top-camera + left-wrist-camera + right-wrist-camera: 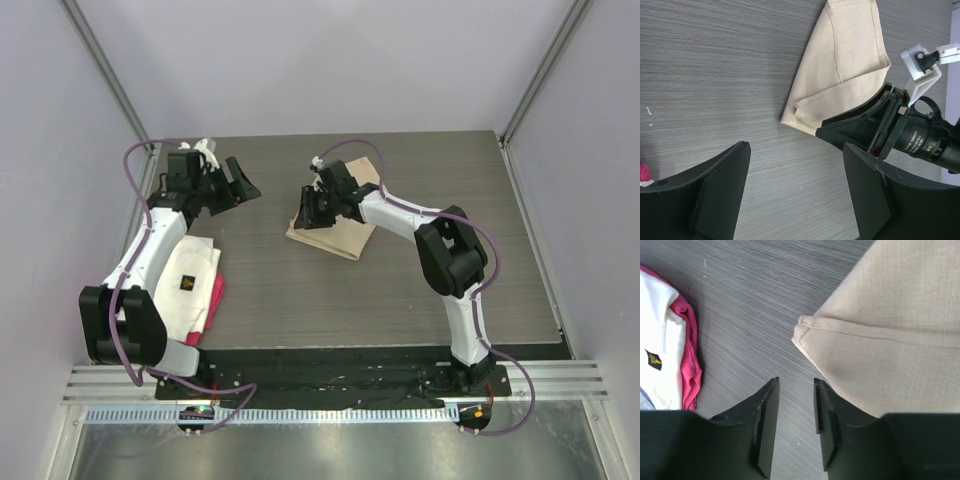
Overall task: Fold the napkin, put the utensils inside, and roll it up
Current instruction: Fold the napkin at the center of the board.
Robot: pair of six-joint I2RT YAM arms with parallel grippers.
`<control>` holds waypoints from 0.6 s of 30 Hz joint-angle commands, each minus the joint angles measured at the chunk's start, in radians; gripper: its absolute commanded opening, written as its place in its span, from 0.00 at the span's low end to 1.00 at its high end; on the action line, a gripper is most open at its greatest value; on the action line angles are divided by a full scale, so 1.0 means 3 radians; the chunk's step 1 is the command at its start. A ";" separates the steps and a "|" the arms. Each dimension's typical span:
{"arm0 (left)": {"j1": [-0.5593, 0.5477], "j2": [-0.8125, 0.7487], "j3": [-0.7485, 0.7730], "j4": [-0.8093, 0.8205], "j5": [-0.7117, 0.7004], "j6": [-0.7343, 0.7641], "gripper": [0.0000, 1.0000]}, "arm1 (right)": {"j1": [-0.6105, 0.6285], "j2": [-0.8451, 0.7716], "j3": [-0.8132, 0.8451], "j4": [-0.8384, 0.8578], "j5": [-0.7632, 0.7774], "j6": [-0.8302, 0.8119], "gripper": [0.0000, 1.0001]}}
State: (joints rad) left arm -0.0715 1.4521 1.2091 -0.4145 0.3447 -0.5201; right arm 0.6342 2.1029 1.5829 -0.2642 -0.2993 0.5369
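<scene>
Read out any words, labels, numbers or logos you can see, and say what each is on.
No text reads clearly.
white cloth: small dark logo with a yellow mark, no legible letters.
right arm's wrist motor: white print on the black housing, too blurred to read.
napkin: no marking.

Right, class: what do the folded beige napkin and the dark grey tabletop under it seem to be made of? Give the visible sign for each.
The folded beige napkin looks like woven fabric, perhaps linen or cotton, matte: a fine weave and stitched hem show. The dark grey tabletop looks like wood-grain laminate, possibly real wood: fine parallel streaks, low sheen.
</scene>
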 commanded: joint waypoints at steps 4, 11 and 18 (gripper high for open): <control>0.0003 0.0119 -0.0057 0.0200 0.0119 -0.0035 0.80 | 0.0023 -0.0443 0.0231 -0.0045 0.0005 -0.0281 0.55; -0.0216 0.0370 0.0009 0.0236 0.0073 -0.0051 0.79 | -0.0053 -0.0730 -0.0178 -0.0065 0.0210 -0.0322 0.55; -0.0344 0.0677 0.0101 0.0185 0.0078 -0.0163 0.77 | -0.0084 -0.0884 -0.0750 -0.0060 0.0420 -0.0286 0.49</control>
State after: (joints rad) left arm -0.1684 1.6291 1.1946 -0.3820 0.3595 -0.5430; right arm 0.6151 1.8763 1.4384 -0.2771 -0.2306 0.4610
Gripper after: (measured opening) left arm 0.771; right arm 0.501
